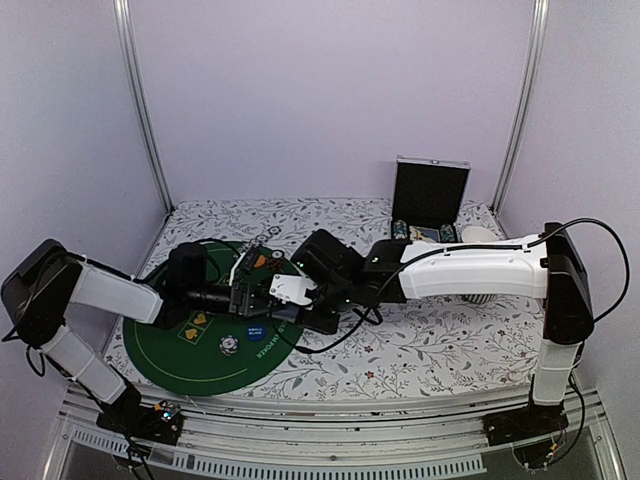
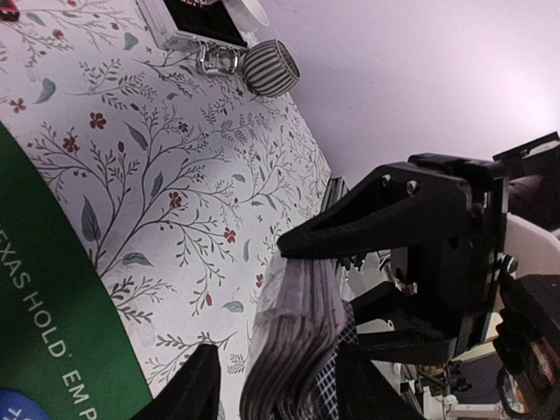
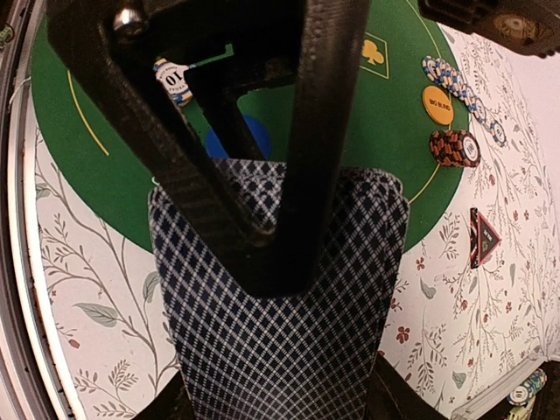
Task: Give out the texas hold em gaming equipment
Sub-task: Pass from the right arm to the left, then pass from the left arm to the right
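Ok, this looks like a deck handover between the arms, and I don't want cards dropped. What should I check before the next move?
1. Hold of right gripper on deck: ok, clamped.
2. Deck between left fingers: ok, they flank it.
3. Pressure of left fingers on deck: cannot tell.
4. Cards stacked evenly: not ok, edges look ragged.
5. Path free of chips: ok, they sit aside.

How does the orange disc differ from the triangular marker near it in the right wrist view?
The orange disc is round and bright orange with dark lettering; the triangular marker is dark with a red edge. The orange disc lies on the green mat; the triangular marker lies off it, on the floral cloth. Both lie flat.
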Action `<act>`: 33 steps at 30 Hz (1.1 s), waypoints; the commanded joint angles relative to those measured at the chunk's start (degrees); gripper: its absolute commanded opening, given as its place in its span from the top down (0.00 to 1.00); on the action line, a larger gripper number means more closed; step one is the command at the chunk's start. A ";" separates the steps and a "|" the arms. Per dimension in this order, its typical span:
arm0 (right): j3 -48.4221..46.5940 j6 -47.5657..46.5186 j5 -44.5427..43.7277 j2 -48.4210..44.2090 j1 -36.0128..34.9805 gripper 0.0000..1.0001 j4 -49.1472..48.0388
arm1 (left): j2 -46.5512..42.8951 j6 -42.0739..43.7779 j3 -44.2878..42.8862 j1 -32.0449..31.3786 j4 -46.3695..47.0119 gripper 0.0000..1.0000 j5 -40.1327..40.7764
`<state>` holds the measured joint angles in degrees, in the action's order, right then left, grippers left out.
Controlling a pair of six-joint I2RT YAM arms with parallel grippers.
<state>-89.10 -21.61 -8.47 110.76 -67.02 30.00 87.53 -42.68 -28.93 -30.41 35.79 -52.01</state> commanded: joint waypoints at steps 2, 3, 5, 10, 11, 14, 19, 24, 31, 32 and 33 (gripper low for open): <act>-2.68 -1.80 -1.07 -0.11 -0.79 0.49 -2.44 | 0.99 1.18 -1.65 -1.72 1.09 0.66 -1.99; -2.64 -1.91 -1.25 -0.18 -0.76 0.49 -2.48 | 0.84 1.19 -1.70 -1.79 1.42 0.73 -2.47; -2.31 -1.95 -1.74 -0.47 -0.74 0.49 -2.61 | 0.37 1.25 -1.58 -1.82 2.03 0.88 -3.58; 0.39 -1.30 -3.35 -3.01 -0.67 0.30 -4.39 | -2.14 2.46 -0.90 -1.78 1.07 1.00 -3.92; 1.28 -0.81 -3.54 -3.68 -0.53 0.17 -4.82 | -2.70 2.84 -0.81 -1.83 0.69 1.00 -3.67; 3.74 1.41 -1.48 -7.43 0.92 0.01 -6.81 | -4.66 3.72 -0.37 -1.80 0.55 1.00 -2.87; 14.65 10.09 22.34 -20.01 8.33 0.01 -18.60 | -8.42 6.32 -0.35 -2.05 -1.18 1.00 -2.09; 28.61 22.76 38.81 -27.75 13.40 0.01 -39.47 | -12.89 9.46 -0.73 -3.05 -3.14 1.00 -1.88; 35.41 42.76 45.72 -24.11 16.95 0.11 -57.05 | -19.18 12.00 -0.44 -5.20 -3.11 1.00 0.10; 35.59 43.22 46.75 -23.08 16.32 0.12 -58.47 | -19.74 12.02 -0.43 -5.33 -3.12 1.00 0.22; 35.71 43.05 47.05 -22.38 15.45 0.12 -59.09 | -20.14 11.94 -0.43 -5.47 -3.02 1.00 0.17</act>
<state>-54.48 12.14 32.10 85.45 -50.22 -18.06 69.58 -32.80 -29.58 -34.94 32.29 -52.84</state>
